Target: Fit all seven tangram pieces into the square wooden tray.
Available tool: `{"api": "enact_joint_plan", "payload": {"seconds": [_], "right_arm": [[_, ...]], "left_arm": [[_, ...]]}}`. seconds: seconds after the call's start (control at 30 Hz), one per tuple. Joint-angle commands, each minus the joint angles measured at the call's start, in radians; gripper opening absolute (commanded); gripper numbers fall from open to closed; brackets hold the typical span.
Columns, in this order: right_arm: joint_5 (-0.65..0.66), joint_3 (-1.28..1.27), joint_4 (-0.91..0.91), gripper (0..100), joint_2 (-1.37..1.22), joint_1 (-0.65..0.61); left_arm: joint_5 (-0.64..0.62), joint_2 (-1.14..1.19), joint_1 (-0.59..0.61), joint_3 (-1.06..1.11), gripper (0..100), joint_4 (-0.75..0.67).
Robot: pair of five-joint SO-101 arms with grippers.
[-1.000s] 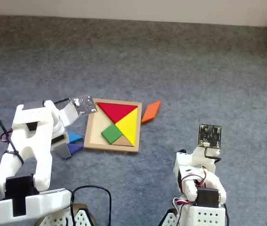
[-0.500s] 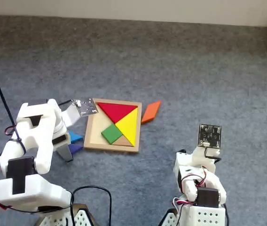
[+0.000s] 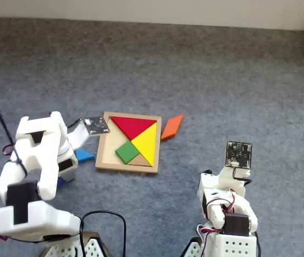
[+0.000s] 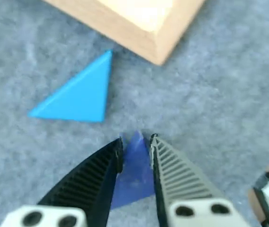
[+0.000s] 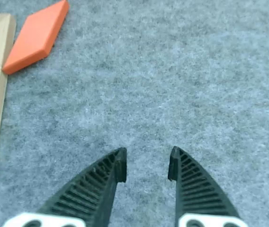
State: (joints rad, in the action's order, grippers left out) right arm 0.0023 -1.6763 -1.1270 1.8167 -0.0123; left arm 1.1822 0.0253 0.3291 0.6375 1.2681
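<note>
The square wooden tray [image 3: 105, 160] holds a red triangle [image 3: 131, 127], a yellow triangle [image 3: 146, 142], a green square [image 3: 126, 152] and a tan triangle [image 3: 138, 159]. An orange parallelogram [image 3: 172, 127] lies on the carpet just off the tray's right side, also seen as the orange parallelogram [image 5: 35, 35]. A light blue triangle [image 4: 77, 97] rests left of the tray's near corner [image 4: 153, 40]. My left gripper [image 4: 135, 142] is shut on a dark blue triangle [image 4: 133, 172] down on the carpet. My right gripper [image 5: 146, 165] hangs open over bare carpet, right of the tray.
Grey carpet covers the whole table. The left arm [image 3: 37, 155] hunches over the pieces left of the tray. The right arm [image 3: 227, 198] stands at the near right, well apart from the tray. Open carpet stretches behind and to the right.
The left arm has drawn back to the near left, and the dark blue triangle has slid with it away from the tray's corner. The right arm has kept still.
</note>
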Motion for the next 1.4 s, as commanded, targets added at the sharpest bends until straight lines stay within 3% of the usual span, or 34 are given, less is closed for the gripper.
{"api": "enact_joint_plan", "payload": {"seconds": [0.0,0.1,0.17,0.4,0.57,0.7,1.0,1.1,1.37], "right_arm": [[0.012,-0.143,0.012,15.6,0.002,0.016],[0.012,-0.143,0.012,15.6,0.002,0.016],[0.012,-0.143,0.012,15.6,0.002,0.016],[0.012,-0.143,0.012,15.6,0.002,0.016],[0.012,-0.143,0.012,15.6,0.002,0.016],[0.012,-0.143,0.012,15.6,0.001,0.016],[0.012,-0.143,0.012,15.6,0.001,0.016],[0.012,-0.143,0.012,15.6,0.001,0.016],[0.012,-0.143,0.012,15.6,0.002,0.016]], "left_arm": [[-0.063,-0.154,0.013,-0.012,10,0.094],[-0.178,-0.251,0.012,-0.013,10,0.094],[-0.187,-0.308,0.012,-0.01,11,0.1],[-0.176,-0.43,0.085,-0.008,33,0.121],[0.104,-0.432,0.157,0.03,33,0.071],[0.247,-0.432,0.174,0.134,33,-0.057],[0.347,-0.43,0.173,0.444,33,-0.514],[0.373,-0.43,0.173,0.513,27,-0.631],[0.374,-0.432,0.166,0.542,17,-0.683]]}}
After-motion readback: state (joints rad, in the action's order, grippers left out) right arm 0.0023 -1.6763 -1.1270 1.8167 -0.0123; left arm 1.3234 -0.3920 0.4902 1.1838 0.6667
